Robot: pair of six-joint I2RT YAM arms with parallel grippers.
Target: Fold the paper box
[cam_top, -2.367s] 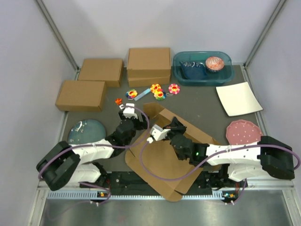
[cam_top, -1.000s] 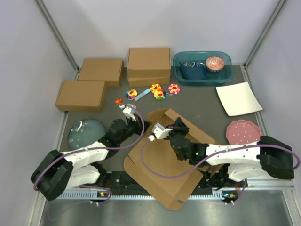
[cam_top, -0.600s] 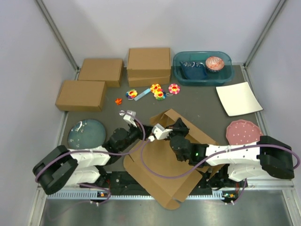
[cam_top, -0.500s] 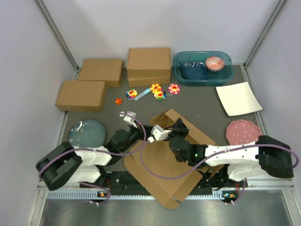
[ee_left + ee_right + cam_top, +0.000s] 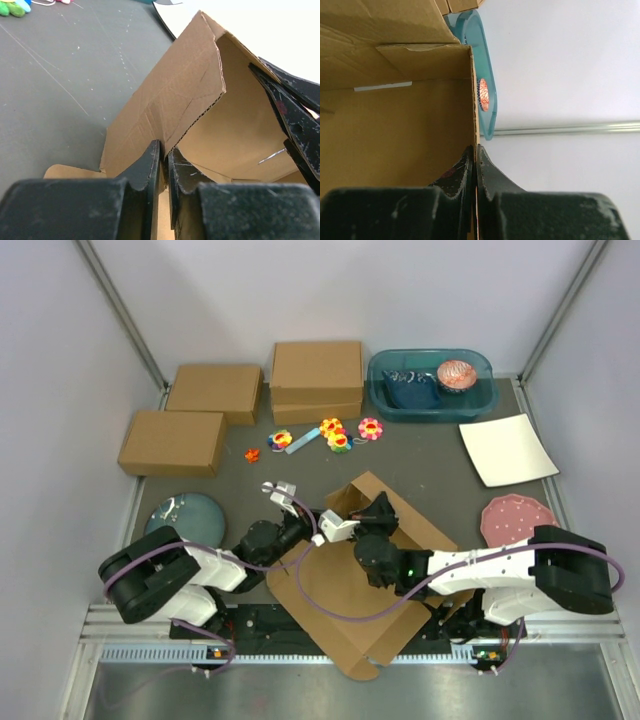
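- The paper box (image 5: 345, 595) lies half-folded at lower centre of the top view on the dark desk (image 5: 430, 465), with one wall raised.
- The left gripper (image 5: 163, 157) has its jaws almost closed, pinching that wall's corrugated edge.
- The right gripper (image 5: 474, 160) has its jaws pressed thin on a cardboard wall, seemingly of the same box.
- Three closed cardboard boxes (image 5: 210, 390) sit at upper left.

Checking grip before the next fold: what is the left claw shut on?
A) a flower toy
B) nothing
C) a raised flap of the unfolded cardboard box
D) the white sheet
C: the left wrist view shows the left claw pinching an upright flap of the paper box.
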